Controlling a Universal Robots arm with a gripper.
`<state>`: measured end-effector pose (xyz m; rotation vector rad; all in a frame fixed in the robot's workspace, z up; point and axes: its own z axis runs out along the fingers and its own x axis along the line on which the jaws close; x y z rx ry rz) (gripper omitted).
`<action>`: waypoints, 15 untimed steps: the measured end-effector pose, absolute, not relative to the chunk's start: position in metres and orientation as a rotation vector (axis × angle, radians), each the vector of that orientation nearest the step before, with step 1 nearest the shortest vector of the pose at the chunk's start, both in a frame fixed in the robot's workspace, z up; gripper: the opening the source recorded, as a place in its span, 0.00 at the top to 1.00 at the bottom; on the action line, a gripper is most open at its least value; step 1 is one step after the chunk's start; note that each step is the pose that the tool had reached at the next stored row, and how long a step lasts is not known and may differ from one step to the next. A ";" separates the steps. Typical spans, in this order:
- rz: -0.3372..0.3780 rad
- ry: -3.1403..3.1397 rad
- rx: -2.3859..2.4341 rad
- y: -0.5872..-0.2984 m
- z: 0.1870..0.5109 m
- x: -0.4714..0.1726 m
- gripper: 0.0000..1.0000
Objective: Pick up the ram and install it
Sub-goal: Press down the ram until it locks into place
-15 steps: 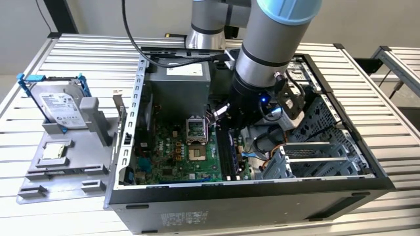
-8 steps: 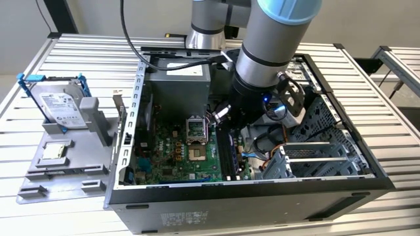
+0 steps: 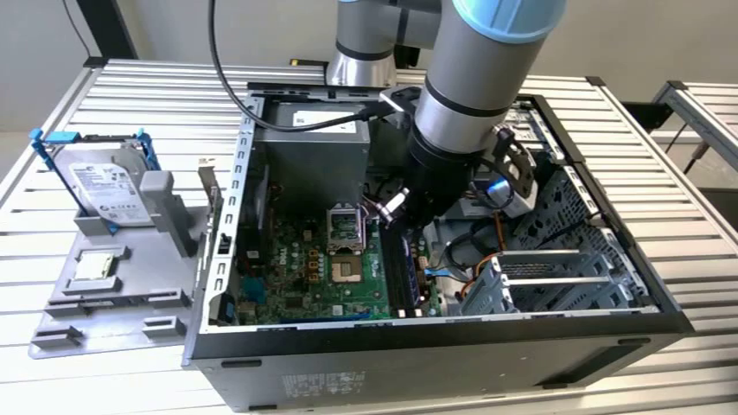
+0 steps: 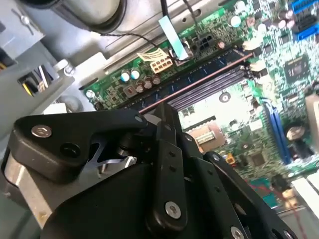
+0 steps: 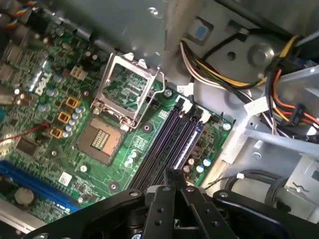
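Observation:
The ram (image 3: 403, 270) stands on edge in the memory slots (image 5: 169, 142) of the green motherboard (image 3: 294, 277), inside the open computer case. In the second wrist view it shows as a thin reddish edge (image 4: 209, 78) running along the dark slots. My gripper (image 3: 396, 210) reaches down into the case and sits over the far end of the stick. The black fingers are shut together, and their tips (image 4: 167, 107) are still above the ram's top edge. In the first wrist view the closed fingertips (image 5: 172, 174) line up with the slots.
The case's metal walls (image 3: 225, 225) and drive cage (image 3: 554, 277) hem in the arm. A power supply (image 3: 311, 143) and bundled cables (image 5: 224, 74) lie close by. The open CPU socket (image 5: 124, 92) is beside the slots. Outside, a grey fixture (image 3: 116, 285) holds a silver hard drive (image 3: 110, 186).

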<state>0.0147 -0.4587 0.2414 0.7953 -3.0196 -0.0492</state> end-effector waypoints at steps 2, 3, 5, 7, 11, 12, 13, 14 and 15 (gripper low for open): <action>-0.046 -3.009 0.851 -0.459 0.241 0.015 1.00; -0.045 -3.003 0.878 -0.459 0.241 0.015 1.00; -0.043 -2.990 0.935 -0.459 0.241 0.015 1.00; -0.042 -2.974 0.990 -0.459 0.241 0.015 1.00; -0.041 -2.944 1.076 -0.459 0.241 0.015 1.00; -0.041 -2.935 1.099 -0.459 0.241 0.015 1.00; -0.041 -2.926 1.123 -0.459 0.241 0.015 1.00; -0.041 -2.915 1.149 -0.459 0.241 0.015 1.00; -0.041 -2.904 1.177 -0.459 0.241 0.015 1.00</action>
